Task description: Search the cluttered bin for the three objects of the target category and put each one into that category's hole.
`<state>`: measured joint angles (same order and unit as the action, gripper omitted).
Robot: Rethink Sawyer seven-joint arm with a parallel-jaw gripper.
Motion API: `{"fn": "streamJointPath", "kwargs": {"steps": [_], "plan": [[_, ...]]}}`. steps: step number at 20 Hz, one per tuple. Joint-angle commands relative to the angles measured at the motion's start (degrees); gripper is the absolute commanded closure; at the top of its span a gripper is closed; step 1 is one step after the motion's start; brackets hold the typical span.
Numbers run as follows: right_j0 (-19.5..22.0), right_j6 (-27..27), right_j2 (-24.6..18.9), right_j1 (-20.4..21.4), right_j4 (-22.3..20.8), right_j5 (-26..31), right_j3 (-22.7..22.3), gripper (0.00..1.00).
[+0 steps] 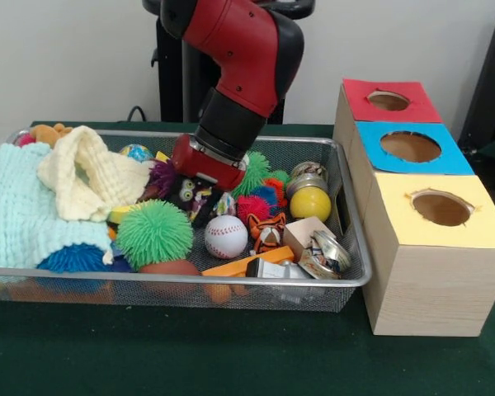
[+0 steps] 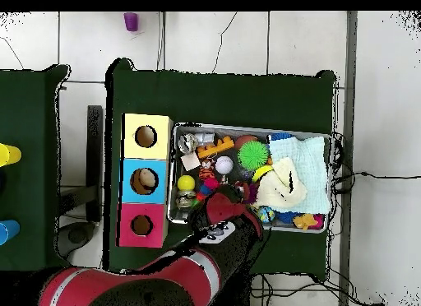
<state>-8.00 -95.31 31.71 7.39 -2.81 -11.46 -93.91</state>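
You see the arm [image 1: 235,74] reaching down into the bin [image 1: 346,223] on the tabletop [image 1: 231,355]. The pincer [image 1: 200,196] is buried among toys behind a green spiky ball [image 1: 154,233]; you cannot tell its opening or hold. Cloths [image 1: 33,206] cover the bin's end away from the boxes [image 1: 412,272].

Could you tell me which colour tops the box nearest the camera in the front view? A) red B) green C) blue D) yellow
D: the yellow-topped box stands nearest the camera, with the blue-topped box behind it and the red-topped box farthest back, all beside the bin.
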Motion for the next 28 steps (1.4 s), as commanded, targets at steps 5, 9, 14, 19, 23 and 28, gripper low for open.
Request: {"fn": "streamJointPath", "kwargs": {"steps": [5, 9, 14, 19, 23, 28], "plan": [[6.19, -2.58, -2.88, -5.68, -6.79, 0.02, 4.28, 0.00], [7.63, -2.11, -3.84, -5.53, -8.87, 0.66, 5.68, 0.00], [9.20, -1.44, -5.95, -5.54, -11.24, 2.13, 8.37, 0.00], [9.88, -1.31, -8.06, -5.04, -12.86, 4.91, 10.41, 0.00], [10.21, -2.87, -9.61, -5.41, -12.39, 6.63, 9.94, 0.00], [10.47, -6.97, -10.52, -6.10, -8.60, 10.11, 5.12, 0.00]]}}
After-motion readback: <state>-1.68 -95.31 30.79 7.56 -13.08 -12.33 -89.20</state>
